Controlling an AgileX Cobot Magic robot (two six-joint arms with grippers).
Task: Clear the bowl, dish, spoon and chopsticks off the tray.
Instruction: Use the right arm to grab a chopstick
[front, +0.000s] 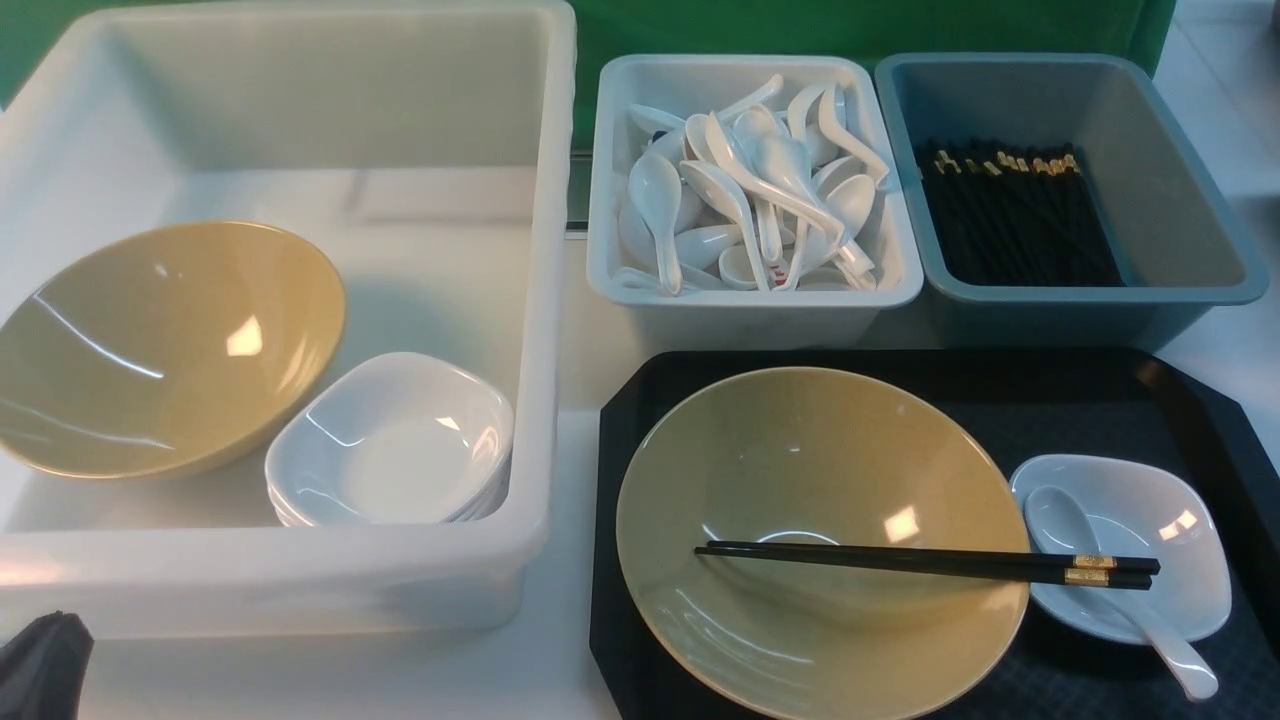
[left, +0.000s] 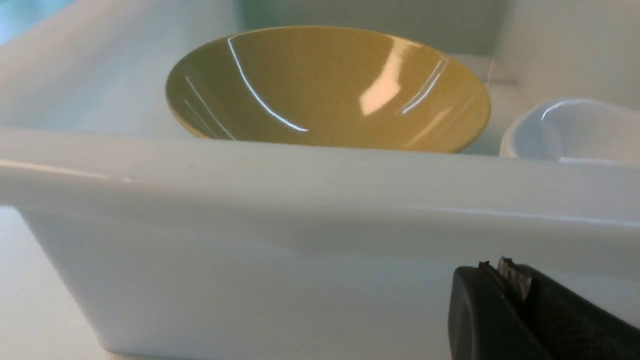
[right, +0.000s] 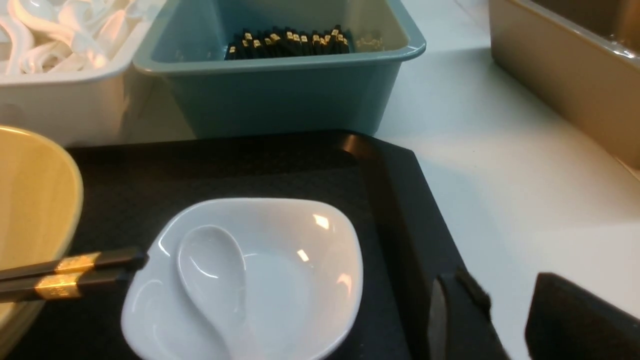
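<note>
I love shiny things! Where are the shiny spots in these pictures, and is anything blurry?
Front view: bright glints on the bowl and dish. Left wrist view: a long white glare streak on the second bowl, and the wall of the tub looks soft. Right wrist view: the piled spoons are washed out.

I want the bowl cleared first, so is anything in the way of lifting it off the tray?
Yes: the chopsticks lie across the bowl, their thick ends reaching over the dish rim. They would probably need to come off first.
</note>
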